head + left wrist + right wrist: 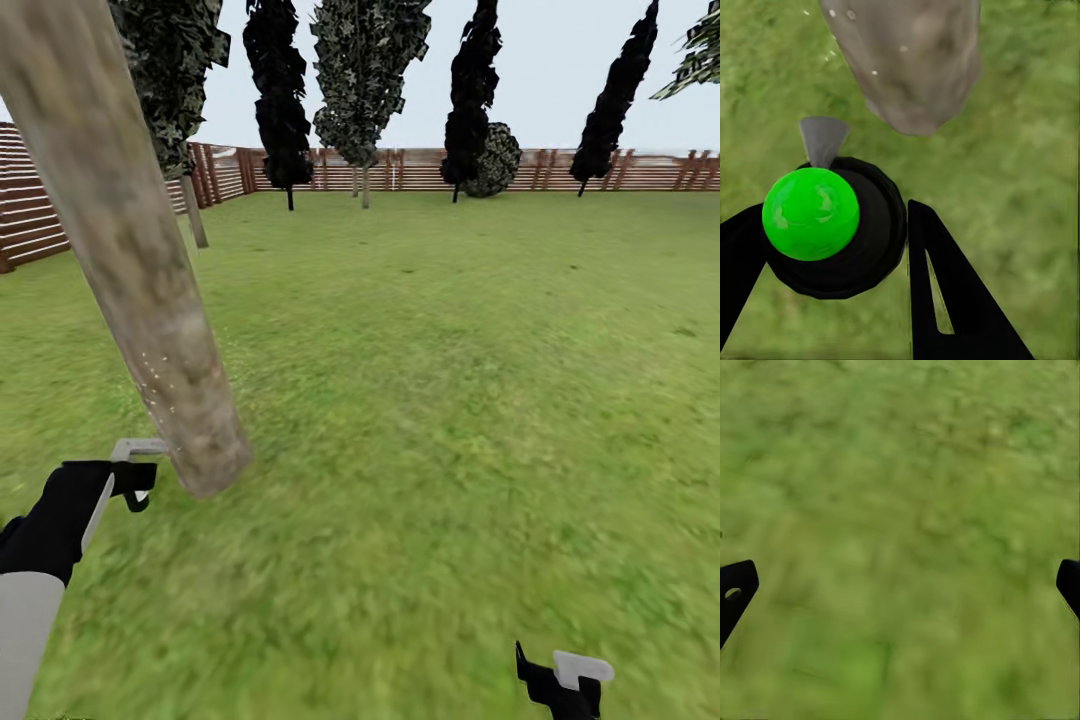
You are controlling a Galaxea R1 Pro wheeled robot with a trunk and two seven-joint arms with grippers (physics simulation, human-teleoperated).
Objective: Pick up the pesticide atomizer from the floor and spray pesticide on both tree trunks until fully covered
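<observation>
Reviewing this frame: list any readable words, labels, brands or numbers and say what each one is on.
None can be read.
The sprayer held in the left gripper shows a plain green ball top and black body, no lettering visible.
The tree trunk, the fence and the right gripper carry no text.

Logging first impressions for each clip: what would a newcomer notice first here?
The thick mottled tree trunk slants across the left of the head view, its base close to the left gripper. In the left wrist view, that gripper's fingers clasp the pesticide atomizer, a dark round body with a bright green cap, nozzle towards the trunk. The right gripper hangs open over bare lawn.
</observation>
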